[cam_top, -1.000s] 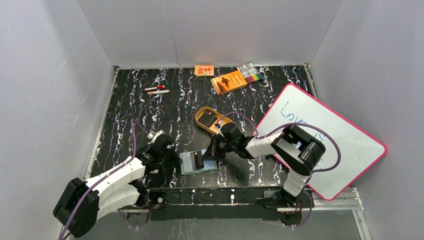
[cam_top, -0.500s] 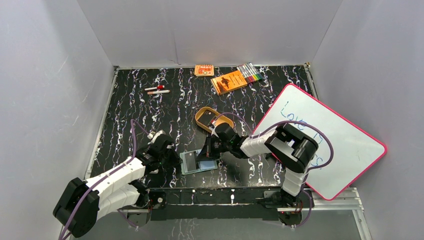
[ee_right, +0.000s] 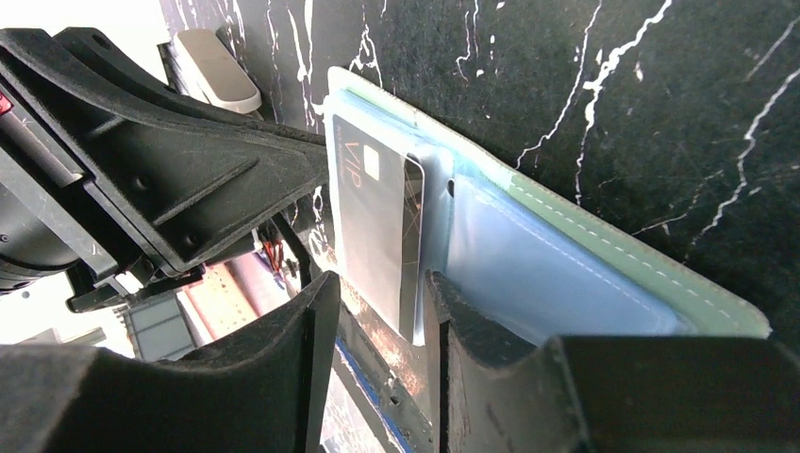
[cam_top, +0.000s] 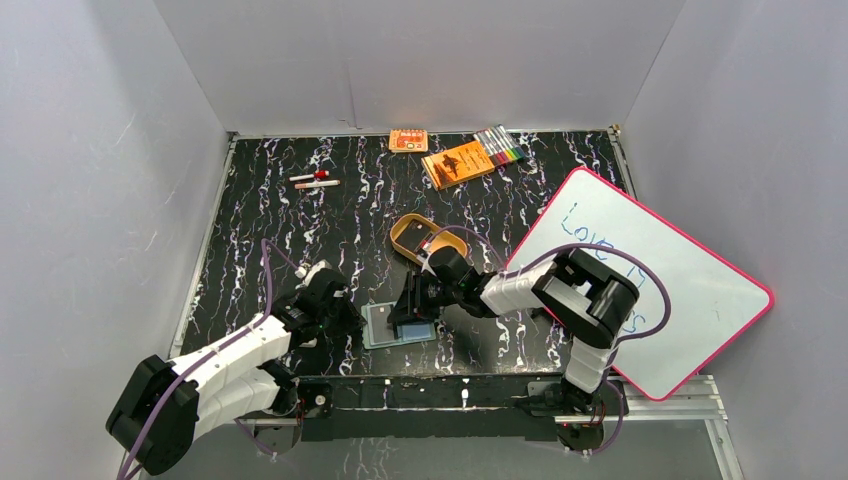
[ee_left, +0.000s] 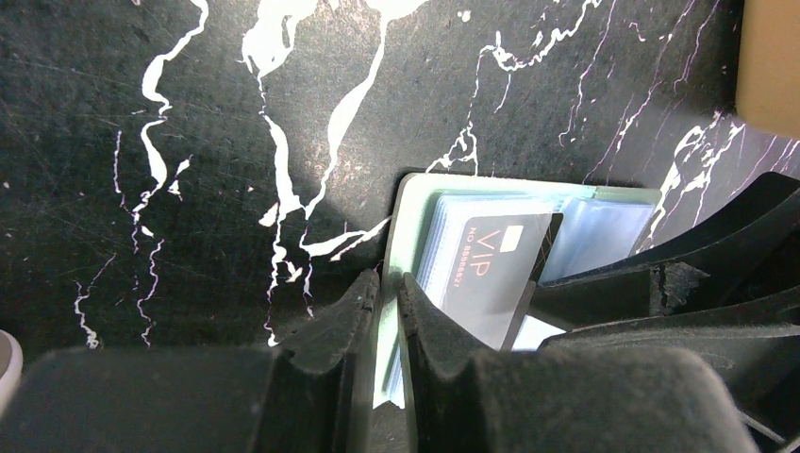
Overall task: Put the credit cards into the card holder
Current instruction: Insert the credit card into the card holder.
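Top external gives me layout only: card holder (cam_top: pixel 398 325) lies open near the front edge of the table (cam_top: pixel 260 220), btwn both arms, w/ tan tray (cam_top: pixel 425 238) just behind it and whiteboard (cam_top: pixel 660 280) off to the right. From up there I can't read either claw.

Left wrist cam fills that in: left gripper (ee_left: pixel 389 283) is pinched on the holder's green side edge, rim sandwiched btwn its fingers. Same view shows a dark credit card (ee_left: pixel 486 274) marked VIP, lying at a slant on the pale blue pockets, all but one edge inside a translucent pocket.

Right wrist cam shows what the others don't: right gripper (ee_right: pixel 380 283) has its fingers apart, w/ the card's free end sitting in the gap and clear space on the left-finger side. Can't tell if the other finger touches the card.
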`<state>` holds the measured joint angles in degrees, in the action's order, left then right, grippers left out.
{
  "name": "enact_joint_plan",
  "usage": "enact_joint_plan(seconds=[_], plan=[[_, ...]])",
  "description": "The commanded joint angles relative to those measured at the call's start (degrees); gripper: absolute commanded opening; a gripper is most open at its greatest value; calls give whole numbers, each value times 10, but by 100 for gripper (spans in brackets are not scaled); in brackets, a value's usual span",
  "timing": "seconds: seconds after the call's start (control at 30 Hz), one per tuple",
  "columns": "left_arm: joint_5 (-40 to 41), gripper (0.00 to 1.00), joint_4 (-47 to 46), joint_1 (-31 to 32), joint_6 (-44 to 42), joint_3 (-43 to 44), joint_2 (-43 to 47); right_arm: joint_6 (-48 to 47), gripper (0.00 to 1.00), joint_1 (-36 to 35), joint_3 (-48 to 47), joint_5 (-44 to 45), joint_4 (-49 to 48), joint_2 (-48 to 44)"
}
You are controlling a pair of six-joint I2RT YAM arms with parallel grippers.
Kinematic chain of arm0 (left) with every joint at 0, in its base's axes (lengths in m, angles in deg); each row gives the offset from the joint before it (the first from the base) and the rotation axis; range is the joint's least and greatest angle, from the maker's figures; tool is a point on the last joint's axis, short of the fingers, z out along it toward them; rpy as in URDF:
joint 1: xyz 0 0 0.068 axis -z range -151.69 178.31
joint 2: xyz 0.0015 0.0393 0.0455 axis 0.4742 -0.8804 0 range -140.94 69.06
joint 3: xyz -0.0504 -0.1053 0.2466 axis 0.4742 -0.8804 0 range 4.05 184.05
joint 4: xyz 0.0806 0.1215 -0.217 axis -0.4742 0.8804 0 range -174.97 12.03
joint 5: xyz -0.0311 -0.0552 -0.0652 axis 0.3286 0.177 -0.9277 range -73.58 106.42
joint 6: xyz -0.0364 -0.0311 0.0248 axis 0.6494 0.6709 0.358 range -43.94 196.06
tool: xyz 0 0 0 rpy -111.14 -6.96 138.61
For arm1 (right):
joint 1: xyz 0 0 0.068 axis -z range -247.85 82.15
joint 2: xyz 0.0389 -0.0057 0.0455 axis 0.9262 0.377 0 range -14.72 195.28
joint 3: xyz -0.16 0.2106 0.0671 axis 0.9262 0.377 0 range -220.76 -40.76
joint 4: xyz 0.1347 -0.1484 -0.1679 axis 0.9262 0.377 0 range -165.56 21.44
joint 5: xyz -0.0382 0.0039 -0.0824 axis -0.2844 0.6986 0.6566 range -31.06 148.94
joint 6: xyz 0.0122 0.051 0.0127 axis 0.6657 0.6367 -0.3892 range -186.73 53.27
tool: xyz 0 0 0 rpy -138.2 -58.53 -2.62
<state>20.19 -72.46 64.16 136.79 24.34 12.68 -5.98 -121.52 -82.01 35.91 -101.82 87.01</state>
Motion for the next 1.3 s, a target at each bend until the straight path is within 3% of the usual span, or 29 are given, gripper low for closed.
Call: enact_joint_plan(seconds=[0.0,0.57,0.73,0.83,1.0,1.1,1.27], plan=[[0,12,18,3,0,-7,2,-15,46,-3,-20,-1,9,-14],[-7,11,10,3,-3,-1,-6,-28,43,-20,-66,-24,26,15],[17,12,46,3,-8,22,12,-77,46,-15,-84,21,130,-46],[29,21,75,3,-7,43,33,-115,49,-4,-100,63,218,-99],[72,56,142,2,-28,104,79,-184,58,9,-142,191,348,-199],[102,68,174,1,-58,151,89,-213,74,29,-138,253,322,-237],[123,76,152,1,-93,178,104,-170,76,126,-156,198,287,-201]])
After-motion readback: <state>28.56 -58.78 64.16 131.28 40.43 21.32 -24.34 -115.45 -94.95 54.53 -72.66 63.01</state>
